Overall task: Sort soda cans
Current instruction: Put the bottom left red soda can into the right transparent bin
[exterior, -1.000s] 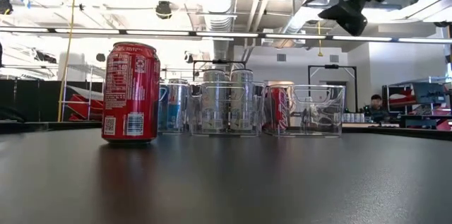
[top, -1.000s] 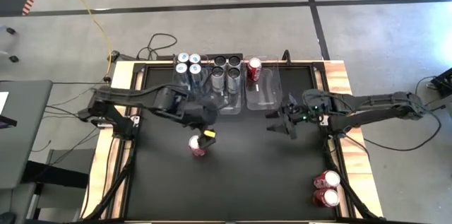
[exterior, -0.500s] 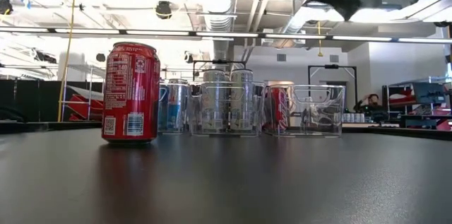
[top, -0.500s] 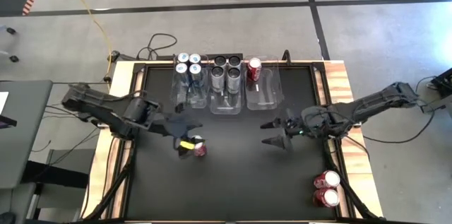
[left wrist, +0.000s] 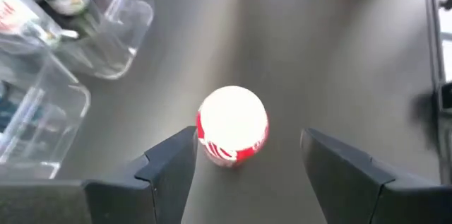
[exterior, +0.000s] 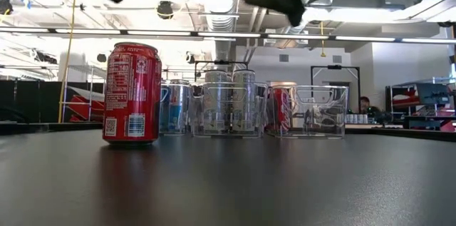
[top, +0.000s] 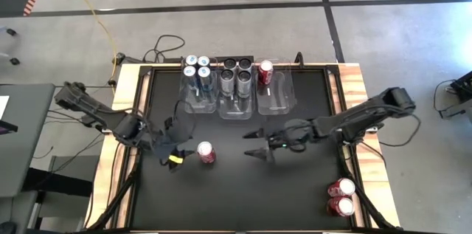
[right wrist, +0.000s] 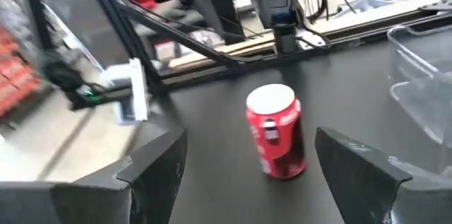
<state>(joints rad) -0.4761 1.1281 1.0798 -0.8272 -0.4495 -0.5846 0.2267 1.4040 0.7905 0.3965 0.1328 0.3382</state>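
From above we see that a lone red soda can (top: 206,153) stands upright mid-surface (top: 243,190) between the left hand (top: 174,157) just beside it and the right hand (top: 259,145) a little farther off, while two more red cans (top: 341,196) sit at the near right corner. Each wrist view shows its hand's fingers spread apart and empty with that can framed between them, its silver top bright and white script on its red side. At the far edge we see three clear bins (top: 237,94): blue-silver cans (top: 197,67) left, dark cans (top: 236,71) middle, one red can (top: 265,71) right.
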